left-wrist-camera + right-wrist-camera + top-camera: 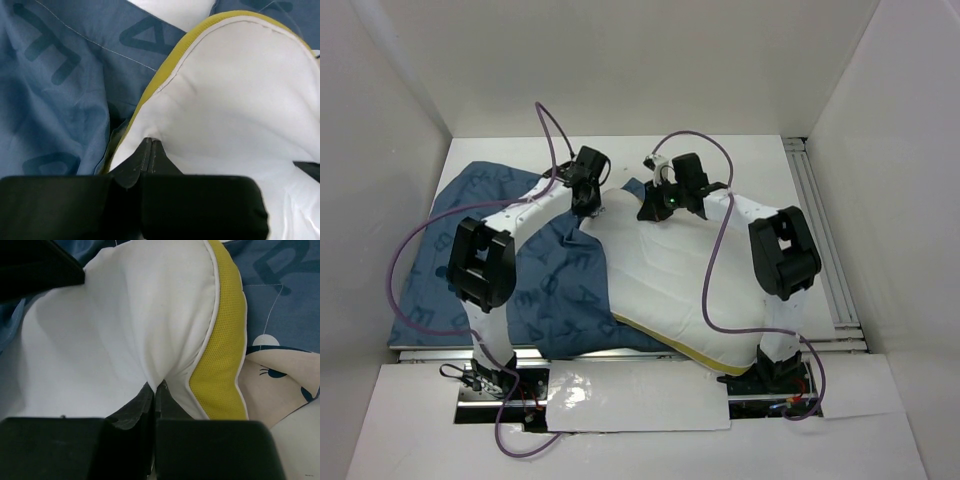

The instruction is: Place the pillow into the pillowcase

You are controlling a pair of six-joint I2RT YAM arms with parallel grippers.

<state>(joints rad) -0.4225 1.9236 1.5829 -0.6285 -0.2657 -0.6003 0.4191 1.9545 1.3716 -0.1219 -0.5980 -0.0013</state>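
Blue pillowcase is lying spread under both grippers, top view; cream pillow is resting on top, apparently all outside, so insertion is pending. Left wrist: left gripper is pinching the pillow's yellow-piped corner just ahead. Right wrist: right gripper is clamping pillow fabric beside the yellow mesh band

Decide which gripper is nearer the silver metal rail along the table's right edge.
Right. The right gripper pinches the far edge of the cream-white quilted pillow, left of the silver metal rail; the left gripper pinches that edge farther left, by the blue printed pillowcase.
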